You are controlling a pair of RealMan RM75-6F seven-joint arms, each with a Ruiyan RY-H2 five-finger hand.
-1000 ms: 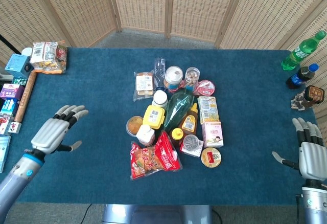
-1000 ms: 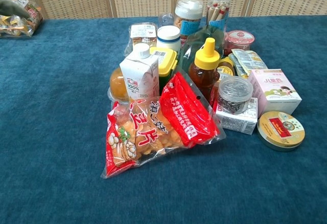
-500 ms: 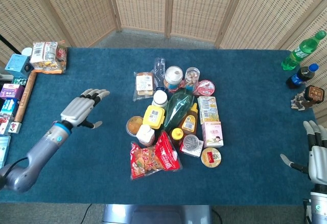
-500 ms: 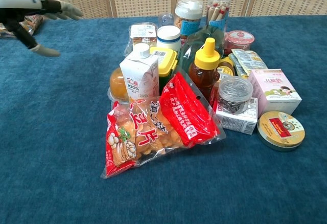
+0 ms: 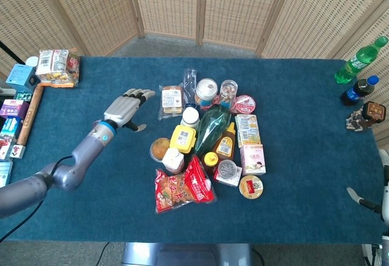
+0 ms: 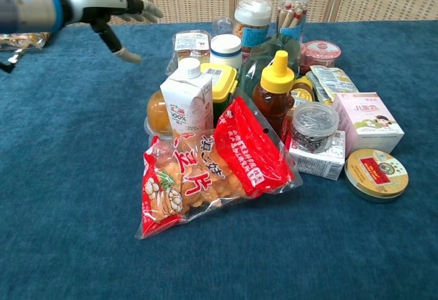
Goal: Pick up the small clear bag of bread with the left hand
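The bread bag [image 5: 171, 100] lies flat at the far-left edge of the cluster in the middle of the surface [image 5: 292, 84], touching the clear bottle [image 5: 190, 84] on its right and just behind the white-capped jar [image 5: 190, 117]. The left hand [image 5: 126, 109] hovers just left of the bag, fingers [image 5: 141, 93] spread and stretched toward it, thumb hanging down, nothing held. So this looks like the reach step, grasp not yet made. Next move, as I read it: carry on rightward and down, get the fingers over the bag's near-left edge, and close without nudging the jar or bottle beside it.

In the chest view the bag is mostly in sight, only its near edge screened by the milk carton [image 6: 186, 96]. The right hand [image 5: 375, 202] is cut off at the surface's near-right corner; only a sliver shows, so I cannot tell how its fingers lie. The bag's clear film blurs its outline against the surface.
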